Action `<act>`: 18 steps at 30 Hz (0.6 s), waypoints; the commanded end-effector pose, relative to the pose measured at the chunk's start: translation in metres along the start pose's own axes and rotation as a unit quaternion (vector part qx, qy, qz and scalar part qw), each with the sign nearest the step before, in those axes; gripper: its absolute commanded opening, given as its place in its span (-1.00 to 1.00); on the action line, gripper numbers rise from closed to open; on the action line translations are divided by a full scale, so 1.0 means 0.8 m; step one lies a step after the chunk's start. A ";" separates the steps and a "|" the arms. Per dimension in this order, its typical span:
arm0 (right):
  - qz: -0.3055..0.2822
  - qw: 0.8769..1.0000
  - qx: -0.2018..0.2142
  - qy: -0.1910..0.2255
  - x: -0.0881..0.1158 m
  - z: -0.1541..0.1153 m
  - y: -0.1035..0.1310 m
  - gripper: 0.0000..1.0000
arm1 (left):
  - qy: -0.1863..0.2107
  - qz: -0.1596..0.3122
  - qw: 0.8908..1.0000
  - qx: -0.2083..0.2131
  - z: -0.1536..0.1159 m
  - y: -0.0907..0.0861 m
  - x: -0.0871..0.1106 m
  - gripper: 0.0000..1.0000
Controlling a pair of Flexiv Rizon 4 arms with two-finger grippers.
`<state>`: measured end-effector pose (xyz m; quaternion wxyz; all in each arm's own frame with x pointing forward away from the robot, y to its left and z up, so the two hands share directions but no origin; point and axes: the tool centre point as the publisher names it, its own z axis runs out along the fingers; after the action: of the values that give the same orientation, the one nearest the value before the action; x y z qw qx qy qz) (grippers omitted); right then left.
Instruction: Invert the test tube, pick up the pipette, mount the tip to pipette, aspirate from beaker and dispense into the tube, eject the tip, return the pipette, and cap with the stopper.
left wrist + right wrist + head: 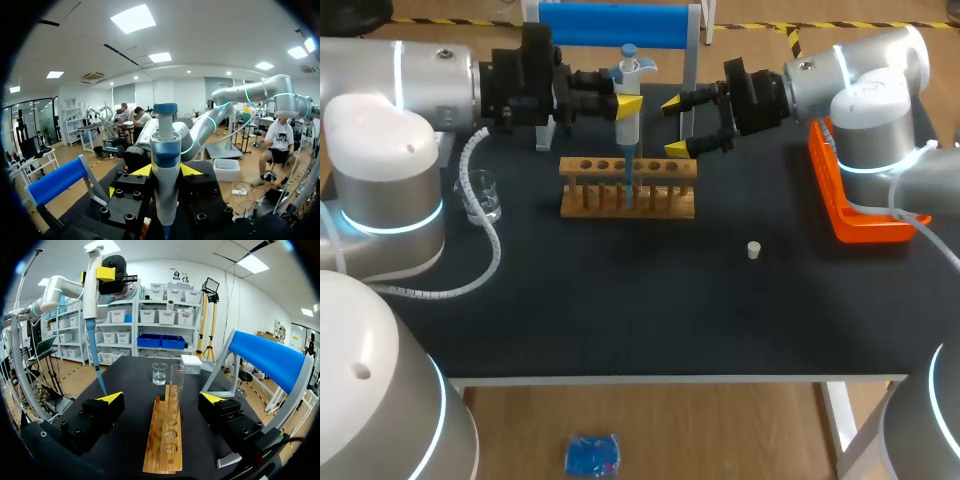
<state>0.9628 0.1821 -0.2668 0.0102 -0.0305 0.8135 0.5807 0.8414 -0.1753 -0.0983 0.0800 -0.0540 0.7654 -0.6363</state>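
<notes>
Black tabletop (620, 310) carries all items. The left pincer (623, 105) pinches the pipette (627, 90) upright by its body, with the blue tip (628, 165) pointing down over the wooden rack (665, 205). The right pincer (676, 125) is spread and holds nothing, just beside the pipette and above the rack. One glass tube (176, 382) stands upright in the rack. The beaker (480, 195) sits near the rack's left end. The white stopper (754, 250) lies apart on the right. The orange tray (850, 215) lies at the right edge.
</notes>
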 end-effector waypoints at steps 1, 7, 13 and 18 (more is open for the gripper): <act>0.000 1.000 0.000 0.001 0.000 0.000 0.000 1.00 | -0.001 0.000 1.000 0.001 0.001 0.000 0.000 -1.00; 0.000 1.000 0.000 0.001 0.000 0.000 0.000 1.00 | -0.001 0.000 1.000 0.001 0.001 0.000 0.000 -1.00; -0.006 0.999 0.002 -0.037 0.038 -0.042 0.020 1.00 | -0.001 0.000 1.000 0.001 0.001 0.000 0.000 -1.00; -0.001 0.998 -0.015 -0.054 0.077 -0.085 0.037 1.00 | -0.001 0.000 1.000 0.001 0.001 0.000 0.000 -1.00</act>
<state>0.9429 0.1579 -0.2375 0.0276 -0.0185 0.8026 0.5956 0.8417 -0.1754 -0.0981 0.0797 -0.0541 0.7657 -0.6359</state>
